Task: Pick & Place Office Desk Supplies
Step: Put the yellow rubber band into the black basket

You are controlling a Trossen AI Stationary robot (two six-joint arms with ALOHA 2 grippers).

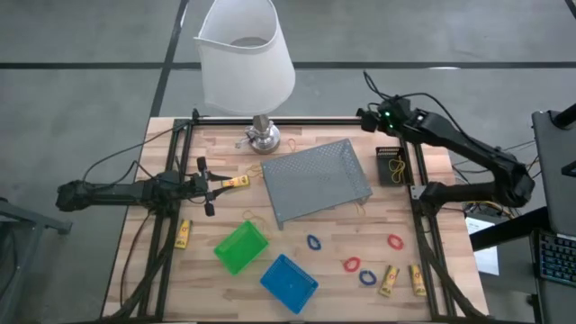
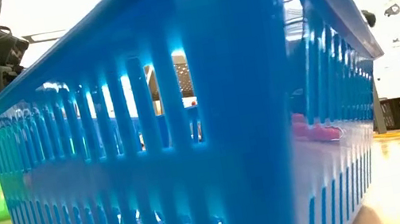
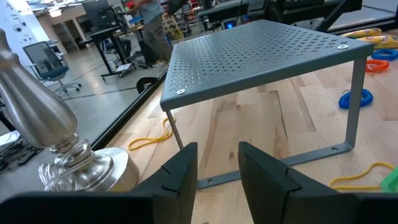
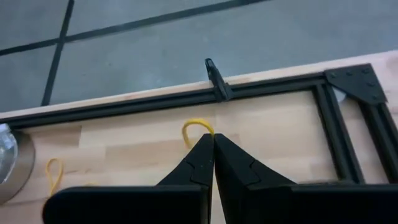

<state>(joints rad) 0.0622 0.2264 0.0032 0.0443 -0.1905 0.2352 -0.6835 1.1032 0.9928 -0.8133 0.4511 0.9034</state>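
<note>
1. High view first: my left gripper (image 1: 216, 184) hung over the left side of the table (image 1: 450, 193), pointing at the grey mesh tray (image 1: 315, 180). Its fingers (image 3: 180, 171) stood apart, with bare wood and the tray's bottom rail showing between them in the left wrist view.
2. One yellow stick (image 1: 236, 183) lay right at those fingertips, between them and the tray. Couldn't tell if I was touching it.
3. Another yellow stick (image 1: 183, 234) sat nearer the front left edge, and the green bin (image 1: 241, 247) was just right of it.
4. The blue bin (image 1: 289, 282) was at the front, beside the green one. The lamp (image 1: 247, 63) stood at the back.
5. Front right of the tray: a blue loop (image 1: 313, 242), a red loop (image 1: 351, 265) and a second blue loop (image 1: 367, 277) touching it, then two more yellow sticks (image 1: 389, 281) and a second red loop (image 1: 394, 241).
6. The black bin (image 1: 391, 166) sat just right of the tray.
7. My right gripper (image 1: 367, 115) hovered at the back right corner, fingers pressed together on a yellow rubber band (image 4: 198, 127).
</note>
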